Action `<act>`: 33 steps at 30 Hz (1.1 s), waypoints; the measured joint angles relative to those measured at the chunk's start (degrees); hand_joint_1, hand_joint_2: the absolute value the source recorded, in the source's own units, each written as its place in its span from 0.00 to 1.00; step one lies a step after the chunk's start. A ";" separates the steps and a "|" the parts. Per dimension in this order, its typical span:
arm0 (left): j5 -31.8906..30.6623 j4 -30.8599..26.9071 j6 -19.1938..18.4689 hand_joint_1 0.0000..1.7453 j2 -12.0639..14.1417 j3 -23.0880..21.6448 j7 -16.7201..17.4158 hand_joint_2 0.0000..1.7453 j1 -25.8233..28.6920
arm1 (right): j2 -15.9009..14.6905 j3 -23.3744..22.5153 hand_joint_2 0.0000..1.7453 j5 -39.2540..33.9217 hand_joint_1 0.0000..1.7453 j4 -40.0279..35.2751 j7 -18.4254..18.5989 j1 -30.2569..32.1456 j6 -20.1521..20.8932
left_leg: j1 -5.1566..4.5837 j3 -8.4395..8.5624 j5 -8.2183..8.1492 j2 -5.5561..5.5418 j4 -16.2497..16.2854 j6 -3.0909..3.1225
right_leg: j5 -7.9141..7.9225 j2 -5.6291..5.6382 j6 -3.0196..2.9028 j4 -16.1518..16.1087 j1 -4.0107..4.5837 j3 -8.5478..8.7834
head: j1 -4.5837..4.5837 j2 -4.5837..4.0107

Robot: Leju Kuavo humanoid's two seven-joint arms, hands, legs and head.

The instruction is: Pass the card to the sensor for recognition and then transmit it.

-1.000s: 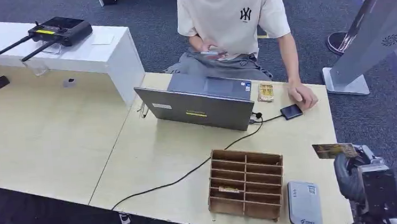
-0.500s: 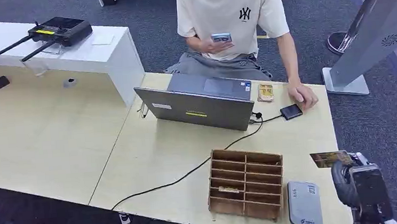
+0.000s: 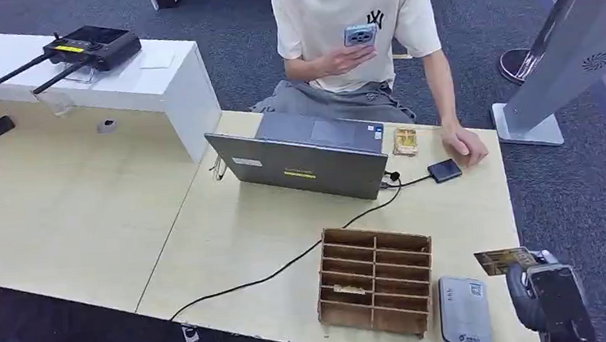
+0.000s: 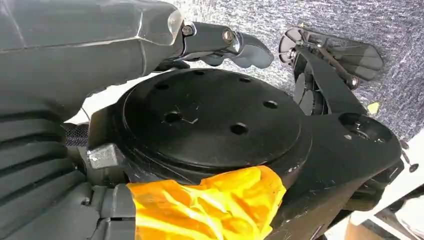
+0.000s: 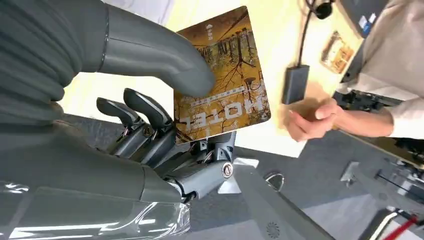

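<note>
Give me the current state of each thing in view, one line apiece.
card: held by right hand, thumb over fingers, off the table.
small black sensor: flat on table, cabled, person's hand beside it.
laptop: open, facing the person.
wooden organizer: flat on table, one small item in a slot.
grey device: flat by table edge.
phone: raised in person's other hand.

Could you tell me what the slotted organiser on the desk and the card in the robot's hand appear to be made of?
Organiser: probably thin unfinished wood or fibreboard; matte brown panels with darker edges. Card: likely glossy printed plastic; thin, stiff and flat where the right hand pinches it, with a photo-style hotel print.
</note>
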 joint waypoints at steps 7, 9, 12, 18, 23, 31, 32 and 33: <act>0.02 0.02 -0.11 0.00 0.00 0.02 0.15 1.00 -0.01 | -0.28 -0.81 1.00 1.47 1.00 0.61 1.66 0.70 1.18 | 0.00 0.00 0.00 0.01 0.00 0.00 | 0.00 0.01 0.00 0.00 0.00 0.00 | 0.00 0.00; 0.02 0.02 -0.13 0.00 0.00 0.04 0.20 1.00 -0.01 | -0.46 -0.92 1.00 1.86 1.00 0.85 2.19 0.91 1.84 | 0.00 0.00 0.00 0.00 0.00 0.00 | 0.00 0.01 0.00 0.00 0.00 0.00 | 0.00 0.00; 0.04 0.04 -0.17 0.00 0.00 0.04 0.24 1.00 -0.01 | -1.03 -0.92 1.00 2.45 1.00 1.01 2.95 1.38 3.02 | 0.00 0.00 0.00 0.00 0.00 0.00 | 0.00 0.00 0.00 -0.01 0.00 0.00 | 0.00 0.00; 0.04 0.15 -0.42 0.00 0.02 0.07 0.35 1.00 -0.04 | -2.08 -0.92 1.00 3.15 1.00 1.73 4.18 1.91 4.39 | 0.00 0.00 0.00 0.00 0.00 0.00 | 0.00 0.00 0.00 -0.01 0.00 0.00 | 0.00 0.00; 0.04 0.37 -0.61 0.00 0.02 0.07 0.66 1.00 -0.12 | -3.19 -0.87 1.00 3.87 1.00 2.62 5.34 2.19 5.99 | 0.00 0.00 0.00 0.00 0.00 0.00 | 0.00 0.00 0.00 0.00 0.00 0.00 | 0.00 0.00; 0.04 0.39 -0.79 0.00 0.13 0.07 1.05 1.00 -0.19 | -4.59 -0.74 1.00 3.91 1.00 4.28 6.78 2.42 7.65 | 0.00 0.00 0.00 0.00 0.00 0.00 | 0.00 0.00 0.01 -0.01 0.00 0.00 | 0.00 0.00; 0.02 0.42 -0.81 0.00 0.13 0.07 1.07 1.00 -0.19 | -4.72 -0.74 1.00 3.91 1.00 4.46 6.98 2.42 7.76 | 0.00 0.00 0.00 0.00 0.00 0.00 | 0.00 0.00 0.01 -0.01 0.00 0.00 | 0.00 0.00; 0.02 0.42 -0.81 0.00 0.15 0.07 1.09 1.00 -0.20 | -4.90 -0.74 1.00 3.91 1.00 4.61 7.00 2.42 7.89 | 0.00 0.01 0.00 0.00 0.00 0.00 | 0.00 0.00 0.01 -0.01 0.00 0.01 | 0.00 0.00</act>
